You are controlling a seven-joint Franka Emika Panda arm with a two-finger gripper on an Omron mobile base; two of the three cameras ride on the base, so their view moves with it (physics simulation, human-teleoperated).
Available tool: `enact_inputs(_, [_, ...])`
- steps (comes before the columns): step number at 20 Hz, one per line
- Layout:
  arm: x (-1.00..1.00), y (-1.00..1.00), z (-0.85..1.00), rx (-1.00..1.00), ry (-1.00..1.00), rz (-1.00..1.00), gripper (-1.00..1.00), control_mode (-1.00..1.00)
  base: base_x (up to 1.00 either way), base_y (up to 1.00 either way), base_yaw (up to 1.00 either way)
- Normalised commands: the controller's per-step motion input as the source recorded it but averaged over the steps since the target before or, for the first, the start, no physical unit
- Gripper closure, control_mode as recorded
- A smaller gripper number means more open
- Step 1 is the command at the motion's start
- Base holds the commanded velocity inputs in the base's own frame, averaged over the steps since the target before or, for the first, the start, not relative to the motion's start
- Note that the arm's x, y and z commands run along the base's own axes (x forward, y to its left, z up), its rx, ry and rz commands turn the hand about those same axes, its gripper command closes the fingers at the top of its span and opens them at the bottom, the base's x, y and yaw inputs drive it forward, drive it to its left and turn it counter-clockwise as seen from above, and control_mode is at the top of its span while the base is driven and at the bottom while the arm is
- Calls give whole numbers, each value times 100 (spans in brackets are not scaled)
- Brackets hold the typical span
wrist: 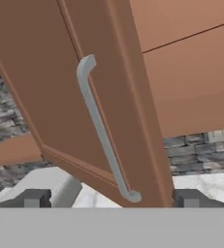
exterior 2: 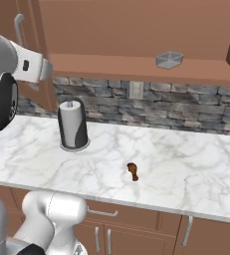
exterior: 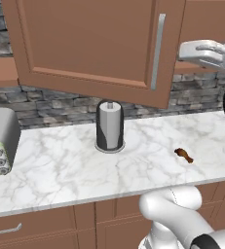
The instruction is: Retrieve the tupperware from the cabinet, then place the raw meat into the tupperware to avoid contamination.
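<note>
Overhead, the cabinet (exterior: pixel 92 44) is shown with one panelled door swung wide open toward the viewer, its vertical silver bar handle (wrist: pixel 101 131) seen close up from the hand camera. The gripper (wrist: pixel 111 197) is spread wide and holds nothing; its two dark fingertips are seen at either side of the door's lower corner, just beside the handle's bottom end and apart from it.

Inside the open cabinet, on its brown shelf (exterior 2: pixel 141 67), the tupperware (exterior 2: pixel 169 60) is seen sitting upright, a small grey translucent container well to the right of the arm. It has not been touched.

Below, on the white marble table (exterior 2: pixel 186 164), the raw meat (exterior 2: pixel 132 171) is seen lying toward the front edge, a small reddish-brown chunk with a thin tapered end. A paper towel roll (exterior: pixel 109 125) on a dark stand is placed upright farther back, well apart from the meat. A grey toaster (exterior: pixel 0 141) is seen at the far left of the table, against the stone-tiled wall.

As judged from this arrangement, only the opening of the cabinet is done. The container is yet to be reached, gripped and brought down to the table, and the meat is yet to be picked up and placed inside it.
</note>
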Motion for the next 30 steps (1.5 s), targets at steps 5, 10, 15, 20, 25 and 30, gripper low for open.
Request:
enact_inputs(5, [-11,-21,4,9,4,11,-100,-100,0,0,0])
enact_inputs(10, [-2,-30,4,4,3,9,-100,-100,0,0,0])
enact_inputs(15, [16,-40,-8,4,1,5,-100,-100,0,0,0])
enact_inputs(20, [46,-31,-24,6,0,3,-100,-100,0,0,0])
enact_inputs(25, [52,-18,-14,11,3,2,-100,-100,0,0,0])
enact_inputs(30, [38,-7,-4,11,6,9,-100,-100,0,0,0])
